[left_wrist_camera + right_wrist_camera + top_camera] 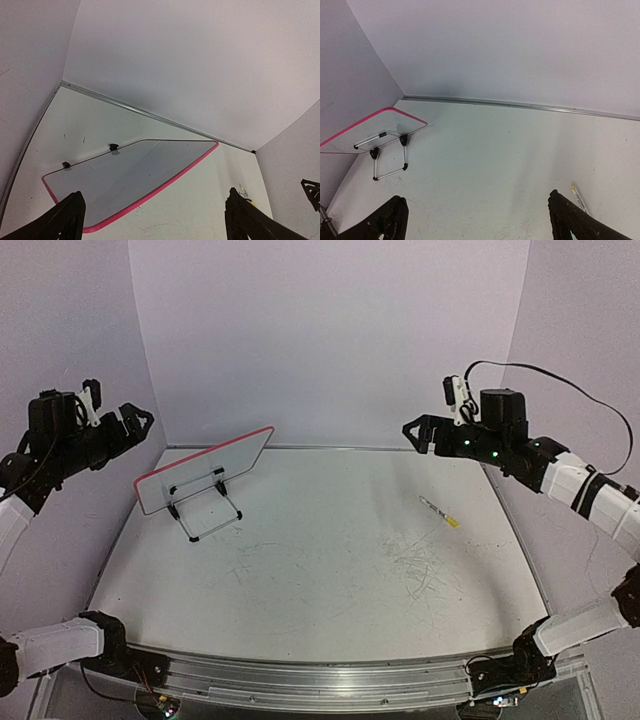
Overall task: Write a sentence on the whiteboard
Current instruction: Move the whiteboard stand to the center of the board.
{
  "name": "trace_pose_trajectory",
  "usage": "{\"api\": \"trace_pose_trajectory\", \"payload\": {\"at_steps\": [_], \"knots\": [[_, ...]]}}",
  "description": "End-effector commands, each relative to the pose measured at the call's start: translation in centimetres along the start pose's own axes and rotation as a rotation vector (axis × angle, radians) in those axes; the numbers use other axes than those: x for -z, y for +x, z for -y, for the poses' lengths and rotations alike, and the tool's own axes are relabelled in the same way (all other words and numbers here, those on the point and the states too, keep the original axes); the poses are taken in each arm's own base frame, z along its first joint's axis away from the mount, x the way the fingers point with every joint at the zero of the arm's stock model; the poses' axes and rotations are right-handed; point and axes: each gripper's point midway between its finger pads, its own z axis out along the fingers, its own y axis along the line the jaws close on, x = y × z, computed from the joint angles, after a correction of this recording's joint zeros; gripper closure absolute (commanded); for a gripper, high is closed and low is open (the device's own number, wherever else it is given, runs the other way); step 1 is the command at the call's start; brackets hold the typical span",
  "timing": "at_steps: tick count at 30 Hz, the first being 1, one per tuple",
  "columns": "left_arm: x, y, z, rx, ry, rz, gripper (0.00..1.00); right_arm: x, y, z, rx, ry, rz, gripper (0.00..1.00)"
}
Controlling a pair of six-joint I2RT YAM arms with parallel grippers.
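Observation:
The whiteboard (205, 470) leans on its silver-white tube stand (207, 508) at the table's far left, pink-red rim on top. Its face (130, 177) shows no written sentence in the left wrist view. It also shows at the left of the right wrist view (367, 131). A white marker with a yellow end (438, 511) lies on the table at the right (579, 198). My left gripper (146, 421) hangs high above and left of the board, open and empty (152, 220). My right gripper (410, 430) hangs high at the far right, open and empty (477, 220).
Faint grey scribble marks (425, 565) cover the table surface right of centre. Pale purple walls close the back and both sides. A metal rail (320, 680) runs along the near edge between the arm bases.

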Motion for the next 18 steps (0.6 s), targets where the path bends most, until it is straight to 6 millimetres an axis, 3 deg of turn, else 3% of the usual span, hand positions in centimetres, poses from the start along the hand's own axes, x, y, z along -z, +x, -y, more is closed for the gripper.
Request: {"api": "trace_pose_trajectory", "payload": {"at_steps": [1, 6, 9, 15, 18], "knots": [[3.7, -0.5, -0.4, 0.032, -0.051, -0.012, 0.03, -1.1, -0.2, -3.6, -0.014, -0.118, 0.019, 0.02], [7.9, 2.7, -4.7, 0.161, -0.242, -0.045, 0.06, -2.1, 0.4, -5.3, -0.017, -0.171, 0.007, 0.02], [8.8, 5.2, -6.0, 0.218, -0.282, -0.100, 0.09, -2.4, 0.6, -6.0, -0.017, -0.192, 0.000, 0.02], [6.2, 11.9, -7.4, 0.279, -0.302, -0.320, 0.22, -2.0, 0.8, -6.2, -0.017, -0.191, 0.004, 0.02], [5.4, 13.4, -7.9, 0.312, -0.305, -0.341, 0.29, -1.8, 1.3, -5.9, -0.024, -0.182, 0.001, 0.02]]}}
